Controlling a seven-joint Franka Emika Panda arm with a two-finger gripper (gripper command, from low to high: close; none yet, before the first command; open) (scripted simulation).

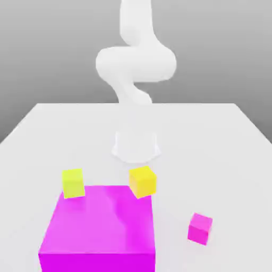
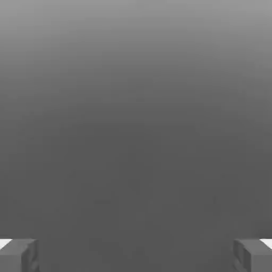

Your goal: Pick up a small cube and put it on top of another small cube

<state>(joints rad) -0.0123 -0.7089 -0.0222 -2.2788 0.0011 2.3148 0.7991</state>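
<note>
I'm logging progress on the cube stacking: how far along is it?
Done: nothing yet. The lime cube, the yellow cube and the small magenta cube sit apart, none on top of another. In hand: nothing. The gripper is open, with nothing between its fingers. Left: grasp one small cube, lift it and set it on another.

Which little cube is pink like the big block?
The small magenta cube, alone toward the exterior view's right of the big magenta block. The other small cubes are yellowish.

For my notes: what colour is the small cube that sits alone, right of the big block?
Magenta, like the big block; exterior view.
</note>
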